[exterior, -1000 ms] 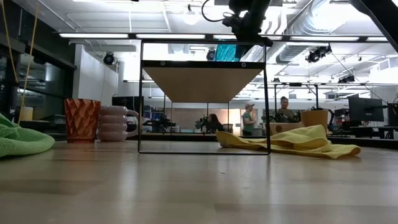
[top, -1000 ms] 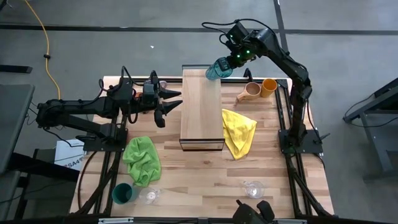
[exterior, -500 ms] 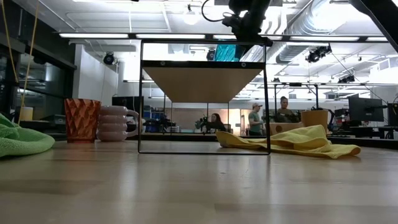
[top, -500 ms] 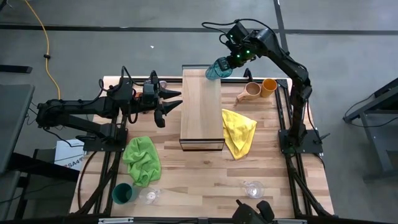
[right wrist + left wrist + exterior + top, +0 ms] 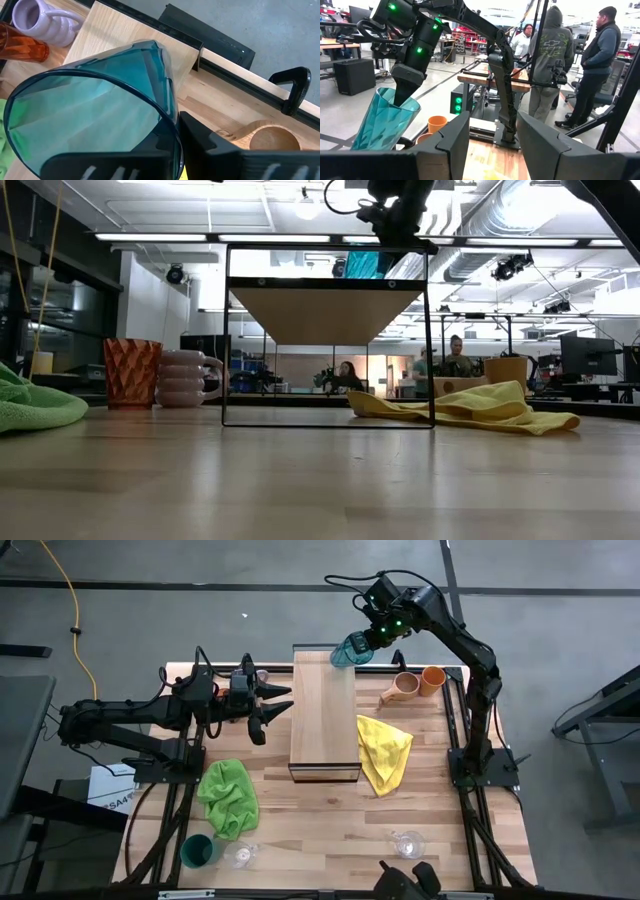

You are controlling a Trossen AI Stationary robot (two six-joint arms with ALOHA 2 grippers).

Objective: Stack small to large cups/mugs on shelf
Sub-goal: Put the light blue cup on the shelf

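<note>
High view: at the bench's (image 5: 330, 840) near edge, about seven o'clock from the shelf (image 5: 324, 712), a teal tumbler (image 5: 197, 851) stands beside a small clear glass (image 5: 240, 855); another clear glass (image 5: 407, 843) sits at five o'clock. A green cloth (image 5: 229, 797) lies left of the shelf, a yellow cloth (image 5: 385, 751) right of it. The left gripper (image 5: 274, 706) waits at nine o'clock, jaws parted and holding nothing. A tan mug (image 5: 400, 688) and an orange cup (image 5: 433, 679) stand at two o'clock. At the shelf's far end, twelve to one o'clock, the right gripper (image 5: 368, 642) has its jaws clamped on the rim of a second teal tumbler (image 5: 348, 651), tilted just over the plank. An amber tumbler (image 5: 131, 373) and a lavender mug (image 5: 187, 378) stand together at ten o'clock.
</note>
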